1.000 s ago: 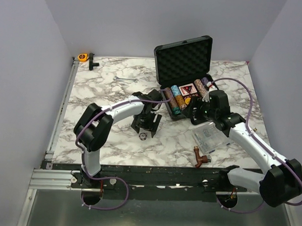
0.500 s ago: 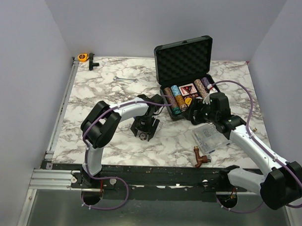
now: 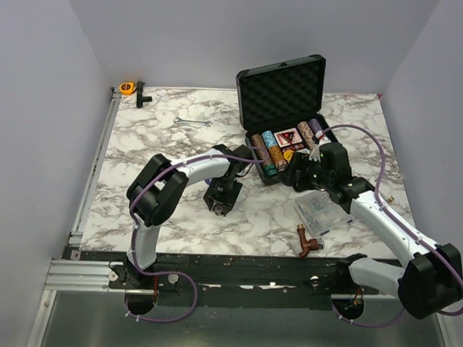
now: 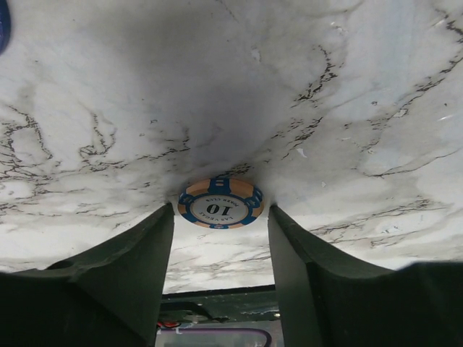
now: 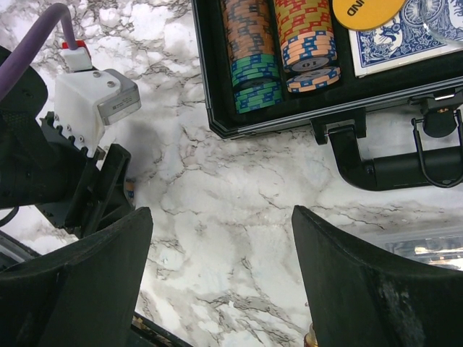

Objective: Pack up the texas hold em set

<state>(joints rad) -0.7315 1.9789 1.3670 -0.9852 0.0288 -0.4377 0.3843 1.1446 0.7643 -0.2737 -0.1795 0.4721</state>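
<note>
Left end effector (image 4: 221, 218): fingers spread and lowered to the bench (image 3: 160, 144). Between them you have one loose poker chip (image 4: 221, 203) — orange and blue, marked 10, lying flat on the marble. Each fingertip sits just beside its rim, and you cannot tell from the wrist view whether either one touches it. Right end effector (image 5: 221, 246): fingers wide apart, holding nothing, poised over bare marble just in front of the briefcase (image 3: 282, 95). Briefcase: black and open, lid upright at the far side with bumpy foam lining showing, tray flat on the bench right of centre, its handle (image 5: 396, 170) facing the arms. In the tray you will find rows of striped chips (image 5: 249, 54) in the left slots. To their right is a blue-backed card deck (image 5: 394, 37) with a yellow round disc (image 5: 367, 9) lying partly over it, and a red deck (image 3: 288, 137) sits further back. The loose chip lies left of the case's front corner, apart from it. Other stock on the bench: clear compartment box (image 3: 321, 213) just beside the right arm, brown pipe fitting (image 3: 306, 243) near the front edge, a wrench (image 3: 191, 123) toward the back, and in the far left corner an orange tape measure (image 3: 127, 87) and a small black fitting (image 3: 143, 99).
</note>
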